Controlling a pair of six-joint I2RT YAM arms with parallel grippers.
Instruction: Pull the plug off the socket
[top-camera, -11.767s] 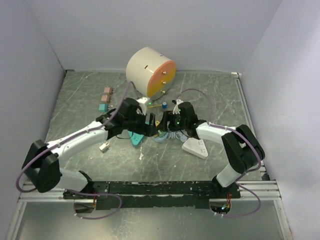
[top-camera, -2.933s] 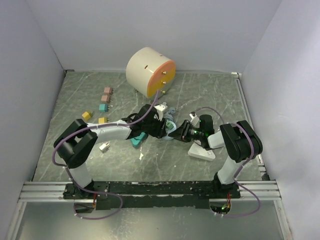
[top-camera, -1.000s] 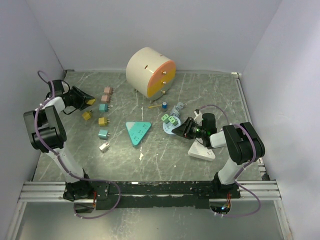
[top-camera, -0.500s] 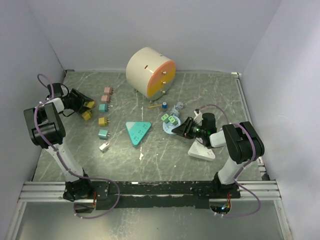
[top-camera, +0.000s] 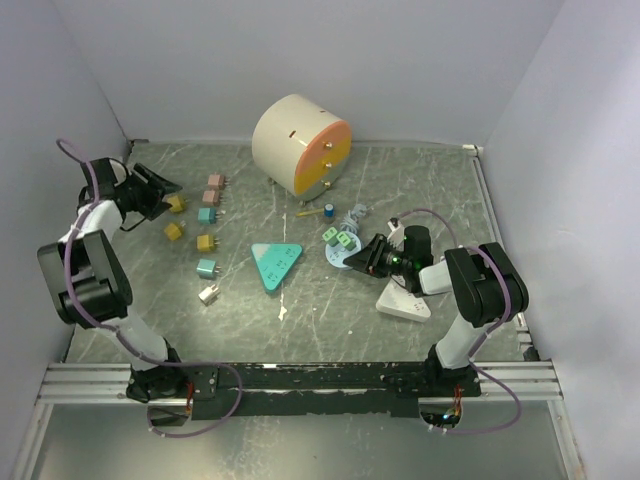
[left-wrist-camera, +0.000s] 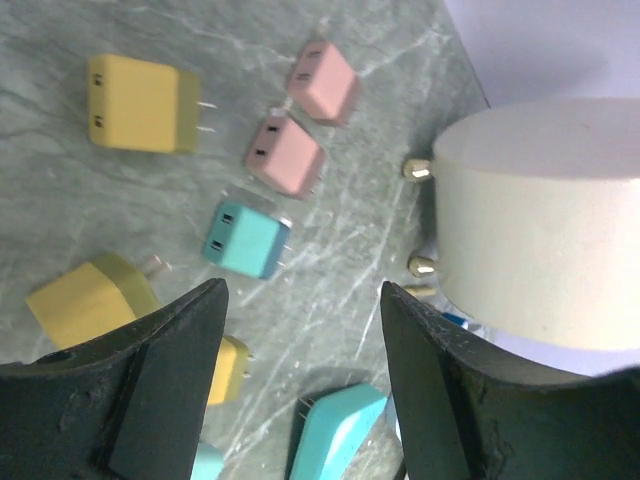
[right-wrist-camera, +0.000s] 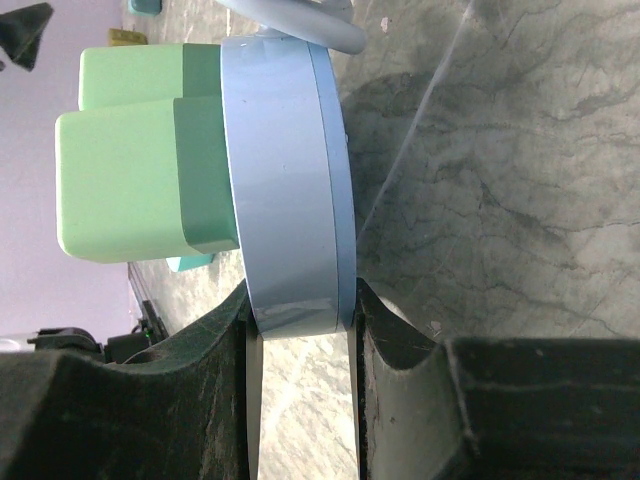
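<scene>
On the desk (top-camera: 330, 322), front-right of the cream drum (top-camera: 298, 143), the pale blue socket disc (right-wrist-camera: 290, 190) is pinched by its rim in the right claw (right-wrist-camera: 300, 318); its green plugs (right-wrist-camera: 125, 165), judged light, rigid and snug, are best gripped across flat sides by the left claw (left-wrist-camera: 300, 310), spread open far left of the drum.

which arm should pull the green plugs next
Left, probably: the left gripper is open and free, though far off by the yellow plugs. The right gripper is shut on the socket, steadying it.
</scene>
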